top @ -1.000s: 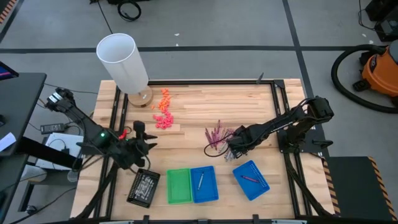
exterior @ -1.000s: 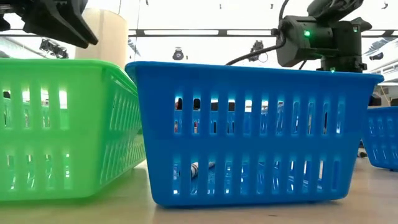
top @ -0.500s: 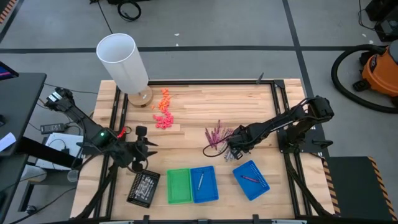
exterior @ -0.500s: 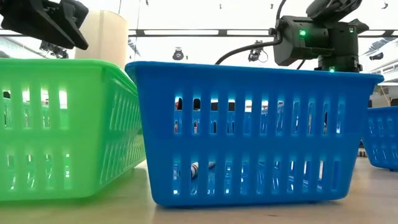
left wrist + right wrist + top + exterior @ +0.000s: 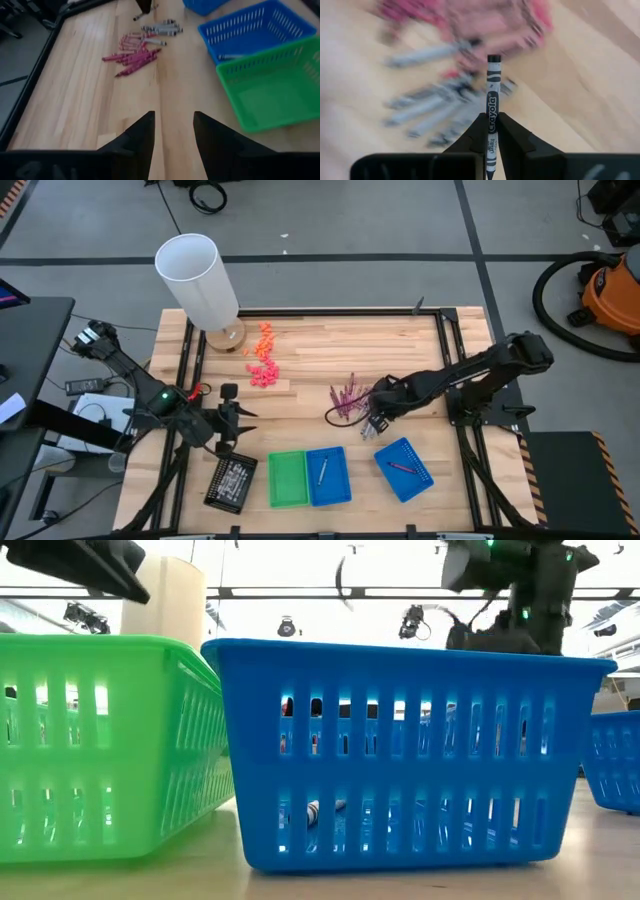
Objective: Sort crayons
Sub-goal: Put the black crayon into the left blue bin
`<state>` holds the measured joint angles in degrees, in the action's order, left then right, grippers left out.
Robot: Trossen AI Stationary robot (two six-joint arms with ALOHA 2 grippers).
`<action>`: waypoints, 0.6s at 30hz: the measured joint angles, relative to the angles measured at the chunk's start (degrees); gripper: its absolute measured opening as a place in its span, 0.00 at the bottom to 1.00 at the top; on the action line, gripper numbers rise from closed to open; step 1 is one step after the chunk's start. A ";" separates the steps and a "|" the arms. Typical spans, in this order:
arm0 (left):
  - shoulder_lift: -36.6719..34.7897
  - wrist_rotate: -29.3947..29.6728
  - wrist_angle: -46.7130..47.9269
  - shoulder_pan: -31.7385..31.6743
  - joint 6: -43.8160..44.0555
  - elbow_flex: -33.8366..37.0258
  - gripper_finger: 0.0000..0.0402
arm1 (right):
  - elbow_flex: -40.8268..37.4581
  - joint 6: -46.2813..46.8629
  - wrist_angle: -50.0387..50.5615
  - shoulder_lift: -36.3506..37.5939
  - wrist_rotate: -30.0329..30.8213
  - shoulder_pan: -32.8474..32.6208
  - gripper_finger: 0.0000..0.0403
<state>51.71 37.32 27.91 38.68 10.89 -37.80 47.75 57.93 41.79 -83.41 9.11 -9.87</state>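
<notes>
- My right claw [image 5: 491, 132] is clamped on one grey crayon [image 5: 492, 110]; in its wrist view the stick stands straight up between the two fingers, its wrapper lettering readable.
- In the high view that right claw [image 5: 378, 412] sits right of centre, just beside the crayon pile [image 5: 350, 397] on the wooden desk [image 5: 320, 350].
- The pile holds magenta-pink sticks with grey ones beside them, clearest in the left wrist view [image 5: 137, 47].
- My left claw [image 5: 172, 131] is apart and grips nothing; from above it is at the lower left of the frame [image 5: 232, 420], well apart from the pile.
- Lower centre of the high view, the green basket [image 5: 287, 479] touches a blue basket [image 5: 328, 477] that holds one grey crayon [image 5: 322, 471].
- A second blue basket [image 5: 404, 468], lower right, holds one magenta-pink crayon [image 5: 400, 467].
- Chunky orange and pink bits [image 5: 263, 360] lie upper left, near a white cylinder [image 5: 198, 280].
</notes>
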 joint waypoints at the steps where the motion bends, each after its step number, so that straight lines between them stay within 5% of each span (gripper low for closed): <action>1: 0.00 0.00 -0.84 0.00 -0.04 0.00 0.36 | 0.02 -0.55 -1.60 0.90 0.51 -0.25 0.10; 8: 0.04 0.02 -3.68 0.00 0.34 0.00 0.36 | 0.09 -6.08 -19.94 2.81 -0.51 -3.08 0.10; 18: 0.04 0.02 -5.94 0.00 3.03 0.00 0.36 | 0.11 -20.17 -45.28 -4.84 -3.06 -7.90 0.10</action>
<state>51.75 37.34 21.97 38.68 13.92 -37.80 47.86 37.75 -3.49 -88.25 6.04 -17.77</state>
